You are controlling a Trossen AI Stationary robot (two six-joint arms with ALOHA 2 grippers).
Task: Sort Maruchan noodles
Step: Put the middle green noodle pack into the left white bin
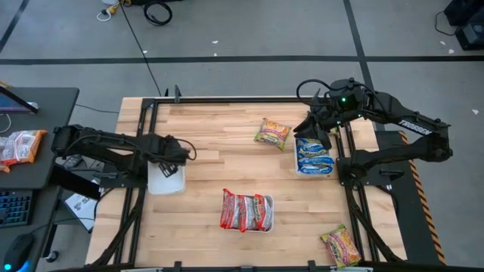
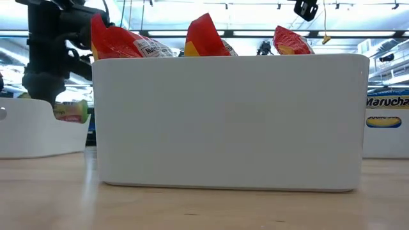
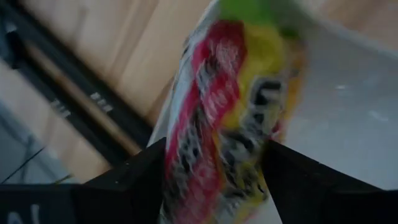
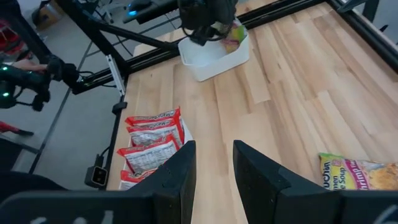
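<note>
My left gripper (image 1: pixel 172 157) (image 3: pixel 214 158) hangs over a white tray (image 1: pixel 166 183) at the table's left and is shut on a yellow-green-red Maruchan packet (image 3: pixel 230 106). My right gripper (image 1: pixel 318 127) (image 4: pixel 213 165) is open and touches nothing. It hovers at the far end of a white tray that holds blue-and-yellow packets (image 1: pixel 313 156). Red-and-silver packets (image 1: pixel 246 211) stand on edge in a third tray near the table's middle. Two yellow-green packets lie flat on the wood, one at the far middle (image 1: pixel 272 133) and one at the near right (image 1: pixel 342 245). My left gripper pinches the yellow-green-red packet between its two fingers (image 3: pixel 134 177), across the packet's width (image 3: pixel 193 155). It comes from above, pointing down. The packet hangs into the white tray (image 3: pixel 348 99). The tray wall (image 2: pixel 32 134) hides whether its lower end rests on the tray floor.
Black frame rails run along the table's left (image 1: pixel 140 151) and right (image 1: pixel 349 174) sides. Bare wood lies between the trays (image 1: pixel 219 151). A desk with a keyboard and another packet (image 1: pixel 21 147) stands off the table's left.
</note>
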